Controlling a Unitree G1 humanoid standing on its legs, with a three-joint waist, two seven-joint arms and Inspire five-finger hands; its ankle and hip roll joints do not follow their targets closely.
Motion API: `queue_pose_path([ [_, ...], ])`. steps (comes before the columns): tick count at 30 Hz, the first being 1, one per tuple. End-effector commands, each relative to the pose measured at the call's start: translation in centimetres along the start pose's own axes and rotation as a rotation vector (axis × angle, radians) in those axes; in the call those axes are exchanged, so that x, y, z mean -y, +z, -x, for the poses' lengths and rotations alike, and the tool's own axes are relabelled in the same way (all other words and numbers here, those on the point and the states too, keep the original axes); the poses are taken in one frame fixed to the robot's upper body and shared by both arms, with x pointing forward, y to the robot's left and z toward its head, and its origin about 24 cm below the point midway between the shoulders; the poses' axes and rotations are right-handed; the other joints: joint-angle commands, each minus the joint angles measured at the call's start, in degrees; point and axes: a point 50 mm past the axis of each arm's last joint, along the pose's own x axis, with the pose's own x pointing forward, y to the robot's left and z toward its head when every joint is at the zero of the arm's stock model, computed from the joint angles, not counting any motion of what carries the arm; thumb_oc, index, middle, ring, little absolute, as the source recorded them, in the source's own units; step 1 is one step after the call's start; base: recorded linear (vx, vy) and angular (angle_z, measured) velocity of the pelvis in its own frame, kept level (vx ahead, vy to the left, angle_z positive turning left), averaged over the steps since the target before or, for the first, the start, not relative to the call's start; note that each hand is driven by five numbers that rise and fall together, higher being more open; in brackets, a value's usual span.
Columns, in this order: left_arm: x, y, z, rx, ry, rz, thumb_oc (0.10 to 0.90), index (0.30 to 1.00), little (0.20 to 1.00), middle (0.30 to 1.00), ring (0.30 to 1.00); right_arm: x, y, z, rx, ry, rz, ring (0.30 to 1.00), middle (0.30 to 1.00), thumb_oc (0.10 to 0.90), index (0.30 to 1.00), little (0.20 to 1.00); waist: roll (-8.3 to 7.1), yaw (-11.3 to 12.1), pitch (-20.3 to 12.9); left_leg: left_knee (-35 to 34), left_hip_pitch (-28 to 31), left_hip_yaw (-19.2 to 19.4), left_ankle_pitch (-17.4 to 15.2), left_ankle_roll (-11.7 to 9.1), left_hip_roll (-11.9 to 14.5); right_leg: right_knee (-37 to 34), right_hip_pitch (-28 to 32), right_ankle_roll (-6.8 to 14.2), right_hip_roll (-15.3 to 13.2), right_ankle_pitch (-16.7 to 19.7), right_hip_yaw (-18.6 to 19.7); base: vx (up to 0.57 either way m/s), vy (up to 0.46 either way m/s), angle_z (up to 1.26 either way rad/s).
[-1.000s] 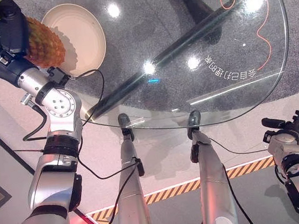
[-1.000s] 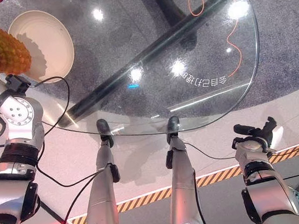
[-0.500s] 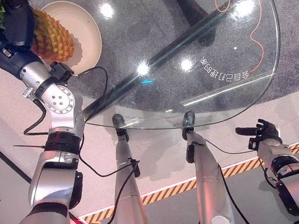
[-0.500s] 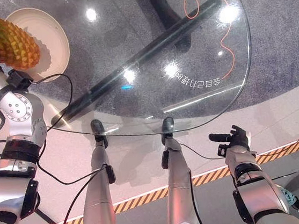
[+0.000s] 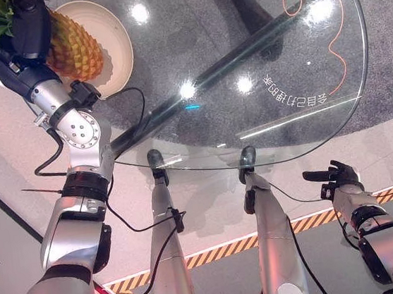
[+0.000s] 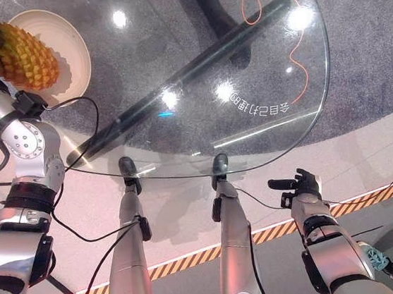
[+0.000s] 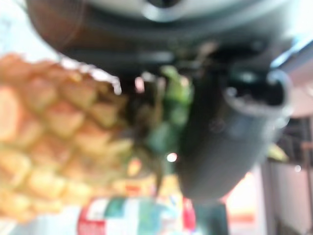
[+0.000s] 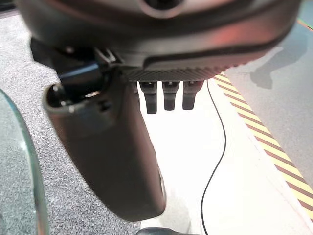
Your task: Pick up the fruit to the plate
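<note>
Within the left hand (image 5: 23,32), whose dark fingers are wrapped round the fruit just below its green crown, hangs the pineapple (image 5: 75,47), its scaly body slanting out past the fingers and over the near rim of the cream plate (image 5: 117,46) that sits on the round glass table (image 5: 279,59). From the left wrist view the thumb presses beside the leaves, so the grasp looks firm. Whether the fruit already touches the plate I cannot tell (it seems to hover just above the rim). Picking up is done; what remains, by my reading, is lowering it onto the plate and letting go. Well apart, below the table edge, the right hand (image 6: 297,186) idles with fingers relaxed, holding nothing
</note>
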Motion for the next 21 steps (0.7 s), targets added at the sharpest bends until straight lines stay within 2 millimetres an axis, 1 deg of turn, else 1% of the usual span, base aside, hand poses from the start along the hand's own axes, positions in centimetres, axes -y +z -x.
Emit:
queue_pose_path([
  [1, 3.0, 5.9, -3.9, 0.266, -0.022, 0.17, 0.1, 0.3, 0.2, 0.3, 0.3, 2.5, -1.0, -0.3, -0.038, -0.088, 0.071, 0.9, 0.9, 0.8, 0.9, 0.9, -3.3, 1.2, -1.4, 8.9, -1.1, -1.0, -9.7, -1.8, 2.8, -10.5, 3.0, 0.5, -0.1, 8.7, -0.2, 0.0, 0.0, 0.0],
  [4, 3.2, 5.9, -3.9, 0.274, -0.017, 0.158, 0.1, 0.3, 0.2, 0.3, 0.3, 2.5, -1.0, -0.3, -0.033, -0.089, 0.077, 0.9, 0.9, 0.8, 0.9, 0.9, -3.36, 1.0, -1.4, 9.0, -0.7, -0.9, -10.3, -1.9, 2.9, -10.4, 3.4, 0.5, 0.1, 8.2, 0.0, 0.0, 0.0, 0.0],
  [7, 3.5, 6.1, -4.0, 0.289, -0.007, 0.153, 0.1, 0.3, 0.2, 0.3, 0.3, 2.3, -0.9, -0.3, -0.027, -0.089, 0.079, 0.9, 0.9, 0.8, 0.9, 0.9, -3.5, 0.8, -1.4, 9.0, -0.8, -0.9, -10.3, -1.8, 2.8, -10.3, 3.2, 0.5, 0.2, 8.3, 0.1, 0.0, 0.0, 0.0],
  [8, 3.7, 6.3, -4.1, 0.3, 0.0, 0.148, 0.1, 0.3, 0.2, 0.3, 0.3, 2.2, -0.7, -0.3, -0.023, -0.087, 0.078, 0.9, 0.9, 0.8, 0.9, 0.9, -3.63, 0.7, -1.4, 9.0, -1.3, -0.9, -9.8, -1.8, 2.8, -10.4, 2.7, 0.5, 0.2, 8.8, 0.2, 0.0, 0.0, 0.0],
  [10, 3.7, 6.3, -4.1, 0.305, 0.007, 0.136, 0.1, 0.3, 0.2, 0.3, 0.3, 2.1, -0.8, -0.3, -0.024, -0.087, 0.082, 0.9, 0.9, 0.8, 0.9, 0.9, -3.78, 0.7, -1.4, 9.0, -0.8, -1.0, -10.3, -1.9, 2.9, -10.4, 3.3, 0.6, 0.4, 8.4, 0.2, 0.0, 0.0, 0.0],
  [11, 3.8, 6.5, -4.3, 0.315, 0.012, 0.135, 0.1, 0.3, 0.2, 0.3, 0.3, 2.1, -0.6, -0.3, -0.019, -0.085, 0.079, 0.9, 0.9, 0.8, 0.9, 0.9, -3.93, 0.7, -1.4, 9.0, -1.3, -1.0, -9.8, -1.8, 2.9, -10.6, 2.9, 0.6, 0.4, 8.9, 0.2, 0.0, 0.0, 0.0],
  [13, 3.7, 6.4, -4.4, 0.32, 0.023, 0.126, 0.1, 0.3, 0.2, 0.3, 0.3, 2.1, -0.6, -0.3, -0.019, -0.082, 0.085, 0.9, 0.9, 0.8, 0.9, 0.9, -4.15, 0.6, -1.4, 9.2, -0.9, -1.1, -10.3, -1.9, 3.0, -10.4, 3.3, 0.6, 0.6, 8.4, 0.3, 0.0, 0.0, 0.0],
  [14, 3.8, 6.6, -4.5, 0.324, 0.023, 0.129, 0.1, 0.3, 0.2, 0.3, 0.3, 2.1, -0.5, -0.3, -0.015, -0.082, 0.082, 0.9, 0.9, 0.8, 0.9, 0.9, -4.17, 0.5, -1.4, 9.0, -1.4, -1.1, -9.8, -1.9, 2.9, -10.6, 2.8, 0.5, 0.6, 8.9, 0.3, 0.0, 0.0, 0.0],
  [15, 3.7, 6.4, -4.4, 0.324, 0.032, 0.116, 0.1, 0.3, 0.2, 0.3, 0.3, 2.0, -0.5, -0.3, -0.016, -0.081, 0.087, 0.9, 0.9, 0.8, 0.9, 0.9, -4.24, 0.5, -1.4, 9.1, -0.9, -1.2, -10.2, -1.9, 3.0, -10.4, 3.2, 0.5, 0.7, 8.5, 0.4, 0.0, 0.0, 0.0],
  [21, 3.7, 6.4, -4.7, 0.327, 0.047, 0.094, 0.1, 0.3, 0.2, 0.3, 0.3, 1.4, -0.3, -0.2, -0.007, -0.073, 0.091, 0.9, 0.9, 0.8, 0.9, 0.9, -4.67, 0.2, -1.4, 9.2, -1.1, -1.4, -10.3, -1.9, 2.9, -10.6, 3.0, 0.6, 1.0, 8.7, 0.7, 0.0, 0.0, 0.0],
])
